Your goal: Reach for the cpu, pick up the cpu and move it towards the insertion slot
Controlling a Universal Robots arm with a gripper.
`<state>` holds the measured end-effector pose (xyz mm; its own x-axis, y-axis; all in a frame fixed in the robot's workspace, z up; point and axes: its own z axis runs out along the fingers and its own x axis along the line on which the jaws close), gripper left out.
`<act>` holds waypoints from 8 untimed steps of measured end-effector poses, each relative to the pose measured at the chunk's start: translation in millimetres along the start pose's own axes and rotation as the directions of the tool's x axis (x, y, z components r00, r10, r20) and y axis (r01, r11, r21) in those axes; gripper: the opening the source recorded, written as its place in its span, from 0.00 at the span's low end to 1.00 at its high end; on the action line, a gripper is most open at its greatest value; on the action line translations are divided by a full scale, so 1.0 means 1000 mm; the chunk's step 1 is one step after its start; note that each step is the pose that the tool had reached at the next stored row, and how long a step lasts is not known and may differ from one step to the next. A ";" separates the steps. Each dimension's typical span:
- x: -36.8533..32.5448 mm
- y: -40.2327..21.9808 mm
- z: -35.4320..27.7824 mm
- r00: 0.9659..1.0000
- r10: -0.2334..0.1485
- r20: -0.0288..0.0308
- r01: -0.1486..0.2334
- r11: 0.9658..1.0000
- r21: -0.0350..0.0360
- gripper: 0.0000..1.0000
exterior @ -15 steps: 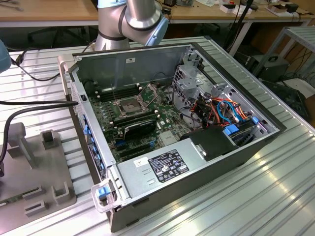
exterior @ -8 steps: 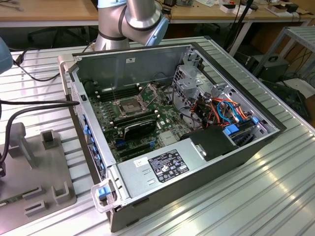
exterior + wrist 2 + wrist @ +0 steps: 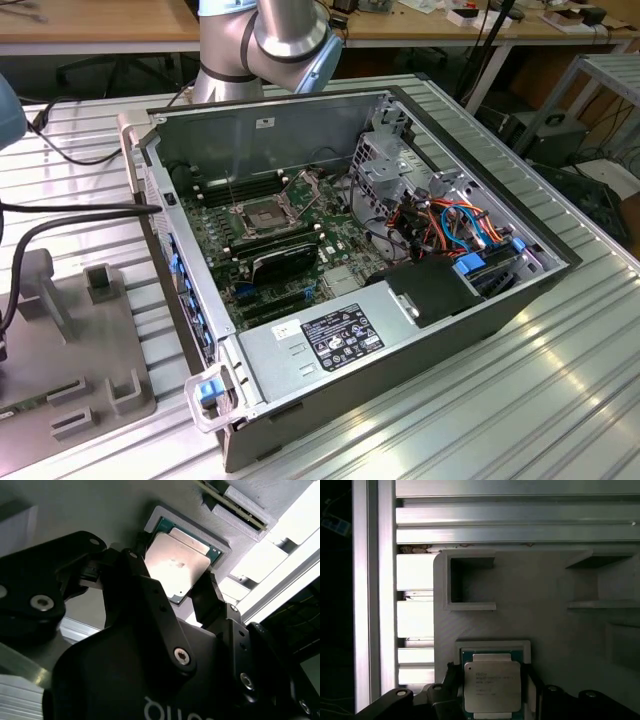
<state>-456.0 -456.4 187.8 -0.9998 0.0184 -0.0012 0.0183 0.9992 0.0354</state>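
gripper: jaws parted, fingers one at each side of the cpu, contact unclear | cpu: flat, metal lid up, seated in a square pocket of the grey holder | insertion slot: inside the open computer case, on the exterior view's right of the holder, well apart from it
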 end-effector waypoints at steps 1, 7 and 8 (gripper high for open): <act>0.0000 0.0000 -0.0006 1.000 0.000 0.000 0.000 1.000 0.000 0.62; 0.0000 0.0001 -0.0020 1.000 0.000 0.000 0.000 1.000 0.000 0.60; 0.0000 0.0000 -0.0020 1.000 0.000 0.000 0.000 1.000 0.000 0.55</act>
<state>-456.0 -456.4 189.8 -0.9998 0.0183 -0.0013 0.0182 0.9992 0.0355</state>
